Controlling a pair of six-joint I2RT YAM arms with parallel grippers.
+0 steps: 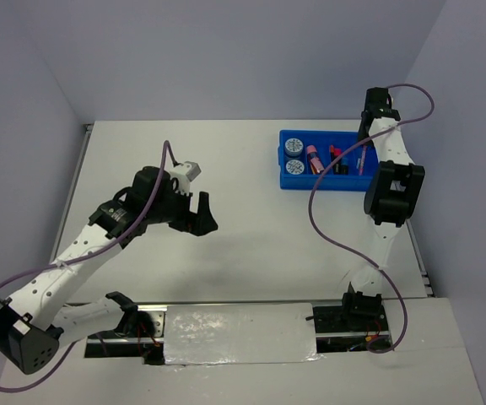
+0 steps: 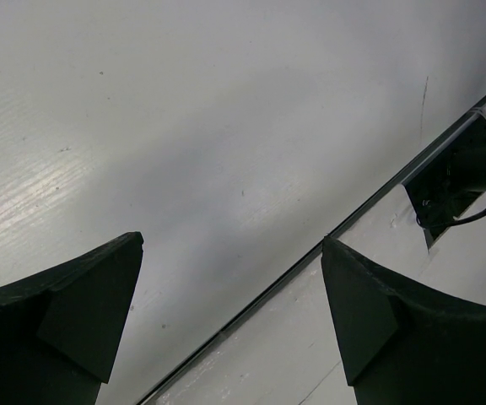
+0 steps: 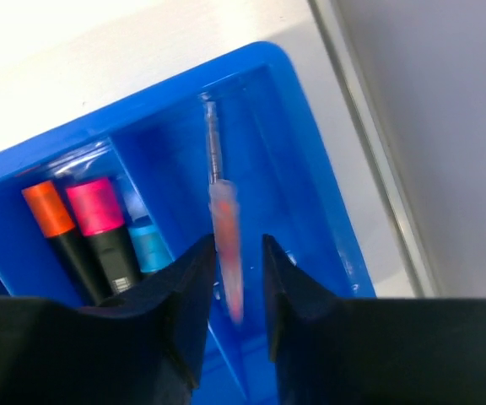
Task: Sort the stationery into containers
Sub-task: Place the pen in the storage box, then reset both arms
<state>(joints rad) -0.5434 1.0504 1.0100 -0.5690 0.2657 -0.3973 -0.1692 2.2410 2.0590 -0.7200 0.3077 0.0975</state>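
The bright-blue tray [image 1: 327, 187] stands at the back right of the table. It holds two round tape discs [image 1: 294, 157], a pink cylinder [image 1: 313, 156] and short highlighters [image 1: 337, 160]. In the right wrist view a thin orange pen [image 3: 224, 215] hangs blurred between the parted fingers of my right gripper [image 3: 239, 245], over the tray's rightmost compartment [image 3: 310, 169]. The jaws stand wider than the pen. Orange [image 3: 47, 208], pink [image 3: 96, 205] and blue [image 3: 148, 245] highlighter caps lie in the compartment to the left. My left gripper [image 1: 202, 213] hovers wide open over bare table, holding nothing [image 2: 232, 242].
The table's right edge rail [image 3: 378, 169] runs close beside the tray. A black arm mount [image 2: 458, 181] and the seam of the table's front strip [image 2: 310, 253] show under the left gripper. Purple cables [image 1: 319, 215] loop off both arms.
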